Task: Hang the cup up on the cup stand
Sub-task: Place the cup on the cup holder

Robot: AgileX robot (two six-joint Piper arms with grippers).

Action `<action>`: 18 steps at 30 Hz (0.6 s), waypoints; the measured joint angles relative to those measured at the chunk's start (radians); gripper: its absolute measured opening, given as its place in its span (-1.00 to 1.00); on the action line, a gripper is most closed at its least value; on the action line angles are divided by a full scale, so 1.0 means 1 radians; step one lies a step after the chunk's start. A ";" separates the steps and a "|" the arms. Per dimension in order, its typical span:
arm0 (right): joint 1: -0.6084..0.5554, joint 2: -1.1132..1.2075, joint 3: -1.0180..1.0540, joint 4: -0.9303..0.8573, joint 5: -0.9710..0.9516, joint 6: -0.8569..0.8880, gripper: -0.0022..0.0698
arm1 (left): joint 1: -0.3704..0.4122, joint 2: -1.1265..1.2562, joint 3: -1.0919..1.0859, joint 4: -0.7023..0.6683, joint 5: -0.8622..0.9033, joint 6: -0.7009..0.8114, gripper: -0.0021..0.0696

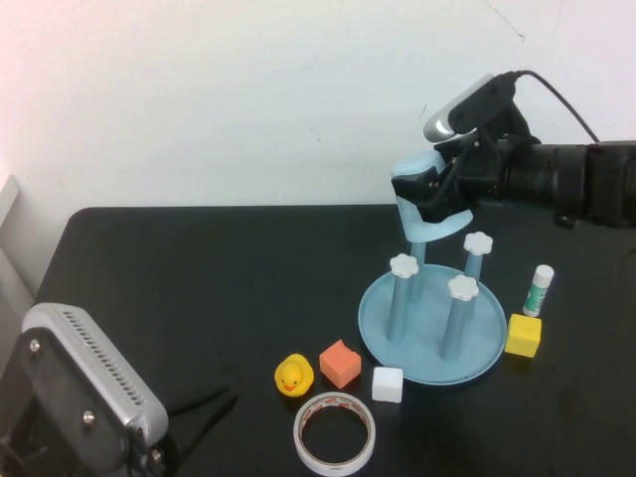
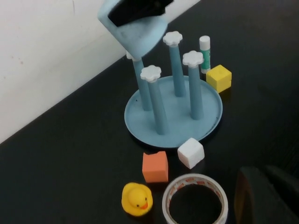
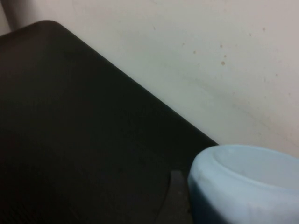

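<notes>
Right tool grips the cup, its jaws spread wide across the cup's body; the cup hangs inverted and tilted, rim down, over the stand's far post. Stand: round dish with four upright posts capped by white flowers, resting on the black bench right of centre. Just right of the dish sit a yellow cube and a glue stick. Along its near edge lie a white cube, an orange cube, a duck and a tape ring. Left tool, closed and empty, is parked at the near left corner.
</notes>
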 joint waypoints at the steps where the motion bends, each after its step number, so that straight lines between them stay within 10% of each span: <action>1: 0.000 0.004 -0.007 0.001 0.002 0.000 0.62 | 0.000 0.000 0.000 0.000 0.003 0.000 -0.94; 18: 0.000 0.025 -0.034 0.003 0.091 -0.021 0.61 | 0.000 0.000 0.000 0.000 0.031 0.000 -0.94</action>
